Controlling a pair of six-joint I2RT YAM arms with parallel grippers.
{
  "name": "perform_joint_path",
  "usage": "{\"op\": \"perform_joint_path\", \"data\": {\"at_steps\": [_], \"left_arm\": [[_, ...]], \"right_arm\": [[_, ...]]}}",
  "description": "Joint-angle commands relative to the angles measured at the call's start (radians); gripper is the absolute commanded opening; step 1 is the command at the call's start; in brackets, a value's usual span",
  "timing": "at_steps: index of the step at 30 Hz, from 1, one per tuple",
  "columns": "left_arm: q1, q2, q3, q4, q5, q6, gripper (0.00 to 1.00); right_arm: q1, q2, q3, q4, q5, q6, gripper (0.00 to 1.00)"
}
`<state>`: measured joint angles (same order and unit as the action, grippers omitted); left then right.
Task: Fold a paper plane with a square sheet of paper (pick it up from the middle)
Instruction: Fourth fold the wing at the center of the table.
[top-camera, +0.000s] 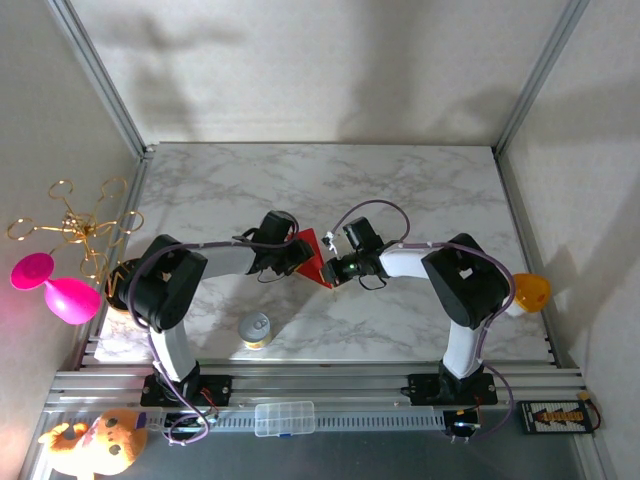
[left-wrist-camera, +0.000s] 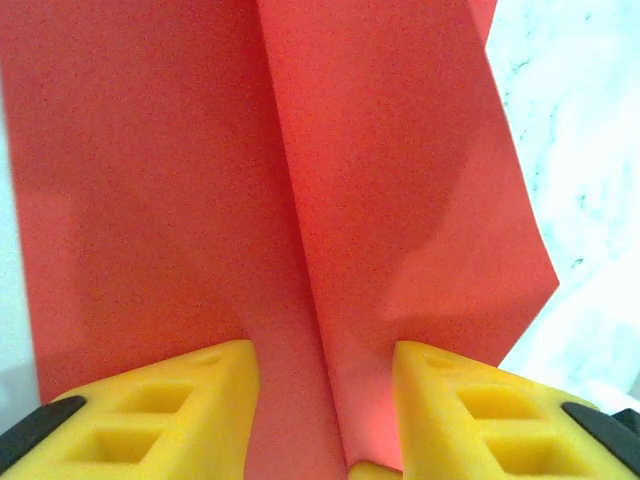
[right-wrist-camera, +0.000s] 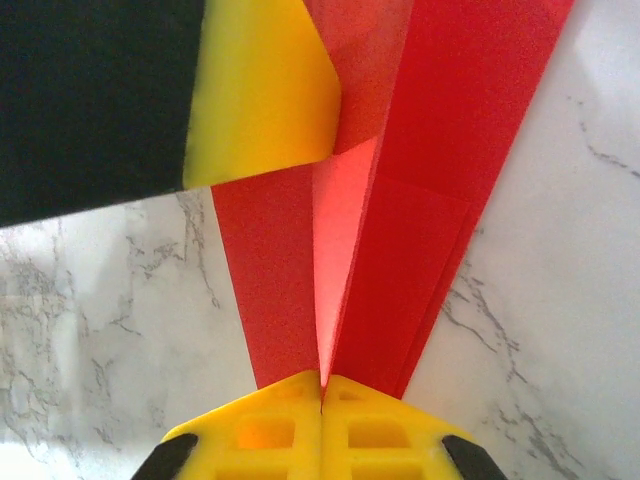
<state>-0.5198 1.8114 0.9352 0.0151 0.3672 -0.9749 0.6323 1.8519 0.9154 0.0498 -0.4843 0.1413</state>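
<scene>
The red paper (top-camera: 315, 258), creased into a narrow pointed plane shape with a centre ridge, lies on the marble table (top-camera: 320, 180) between the two grippers. My right gripper (right-wrist-camera: 322, 385) is shut on the ridge of the paper (right-wrist-camera: 430, 200) at its near end, wings spreading to either side. My left gripper (left-wrist-camera: 325, 360) is open, its yellow fingers standing apart on either side of the paper's raised fold (left-wrist-camera: 380, 200). One left finger (right-wrist-camera: 265, 90) rests over the left wing in the right wrist view. From above, the left gripper (top-camera: 295, 250) and right gripper (top-camera: 335, 268) meet at the paper.
A small tin can (top-camera: 256, 330) stands near the table's front edge. A pink balloon-like toy (top-camera: 55, 285) and a gold wire ornament (top-camera: 80, 225) sit off the left side. An orange object (top-camera: 530, 290) lies at the right edge. A clear plastic box (top-camera: 284, 418) rests on the front rail.
</scene>
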Motion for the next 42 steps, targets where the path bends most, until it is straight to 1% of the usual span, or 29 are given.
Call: {"op": "perform_joint_path", "data": {"at_steps": [1,5,10,17,24,33,42], "left_arm": [[0.021,-0.042,0.021,-0.187,-0.080,0.103,0.41],[0.033,-0.116,0.028,-0.150,-0.064,0.142,0.41],[0.037,-0.183,-0.046,0.017,0.003,0.132,0.40],[0.035,-0.194,-0.205,0.365,0.111,0.062,0.28],[0.032,-0.152,-0.304,0.590,0.150,0.000,0.19],[0.018,-0.071,-0.289,0.635,0.171,-0.011,0.13],[0.017,-0.025,-0.270,0.645,0.176,-0.005,0.13]], "right_arm": [[-0.009,0.035,0.008,-0.048,-0.043,-0.010,0.05],[-0.015,0.045,0.017,-0.052,-0.076,-0.003,0.05],[-0.025,0.052,0.022,-0.050,-0.121,0.011,0.05],[-0.046,0.073,0.034,-0.057,-0.164,0.034,0.05],[-0.061,0.090,0.040,-0.061,-0.177,0.050,0.05],[-0.068,0.104,0.043,-0.063,-0.188,0.060,0.05],[-0.070,0.110,0.043,-0.067,-0.190,0.063,0.05]]}}
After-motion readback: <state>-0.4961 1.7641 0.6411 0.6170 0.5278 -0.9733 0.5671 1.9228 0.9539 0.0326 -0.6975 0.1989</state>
